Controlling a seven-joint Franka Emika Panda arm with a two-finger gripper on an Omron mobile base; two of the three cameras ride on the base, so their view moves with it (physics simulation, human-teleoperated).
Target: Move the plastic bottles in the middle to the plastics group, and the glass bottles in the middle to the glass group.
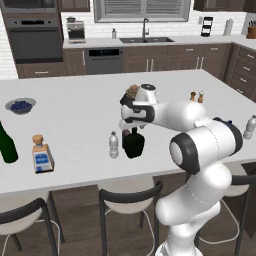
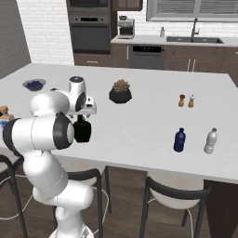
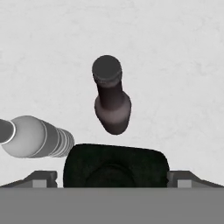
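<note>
L to R across the counter (image 1: 75,95): green bottle (image 1: 6,145) and sq blue-label bottle (image 1: 41,155) are standing at the far left edge, i.e. the glass grp. Near them, further back, a bowl of blueberries (image 1: 20,105) is sitting.

Mid counter: small clear water bottle (image 1: 114,145) is standing upright, just beside the squat black bottle (image 1: 134,143). The slim brown bottle (image 3: 111,103) is standing just behind the black one; seen from the hand cam it's upright and apart from both. The gripper (image 3: 113,177) is hovering directly above the black bottle, jaws spread fully apart, fingers (image 3: 41,178) sitting either side of the round body.

Potted plant mid counter, further back. Right side: salt & pepper shakers (image 2: 186,100), then dark blue bottle (image 2: 179,140) and taller clear bottle (image 2: 211,141), i.e. the plastics grp, well apart from the middle trio.

Risks, as I'm judging it: black body is looking about as wide as the open jaws, so coming down on it could be clipping the shoulders and tipping it. The water bottle is crowding one finger's side and could be getting knocked over. Brown bottle is close enough that a lateral carry toward the glass grp could be bumping it. Gripping the neck instead looks safer, but slip is possible.
</note>
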